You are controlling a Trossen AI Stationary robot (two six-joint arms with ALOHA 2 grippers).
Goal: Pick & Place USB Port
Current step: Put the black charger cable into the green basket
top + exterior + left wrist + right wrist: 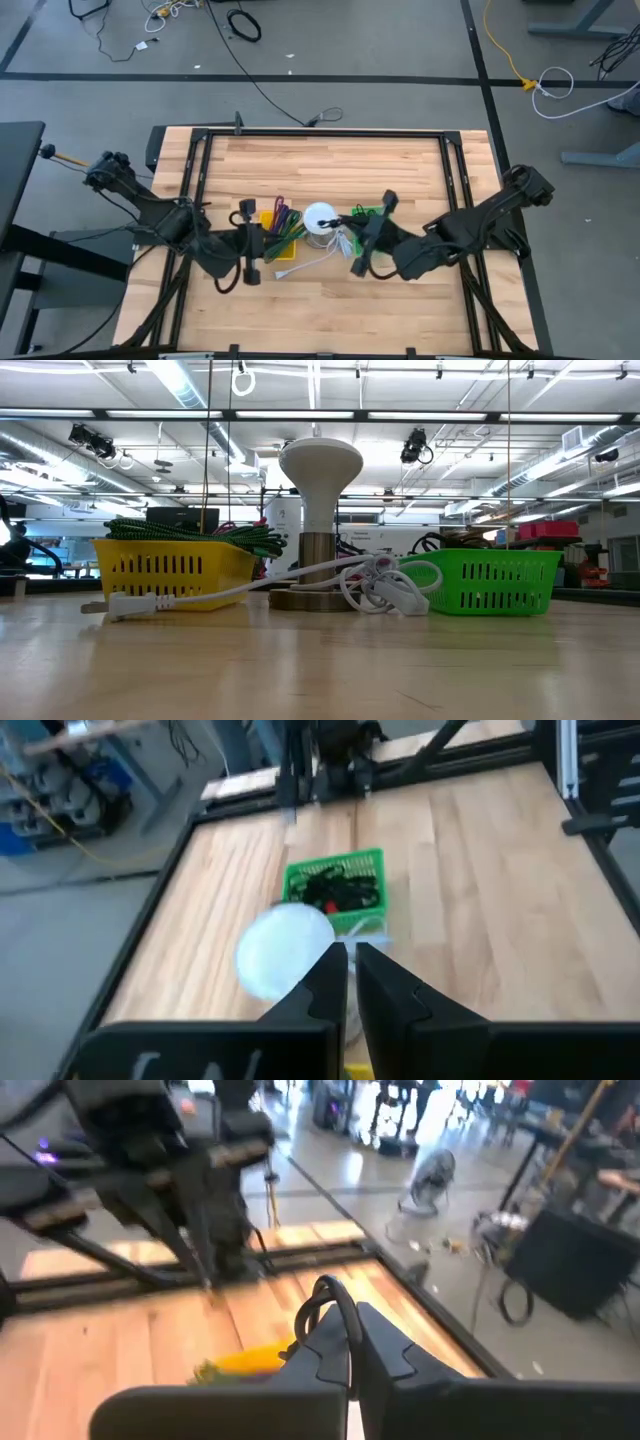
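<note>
My left hand (248,243) hovers just left of the yellow basket (279,236), fingers pressed together and empty. My right hand (345,1342) pinches a thin black cable loop (330,1302), its end hidden. The green basket (336,889) at frame centre holds dark USB cables (338,888), beside the white lamp (319,520) on the worktop (330,305).
</note>
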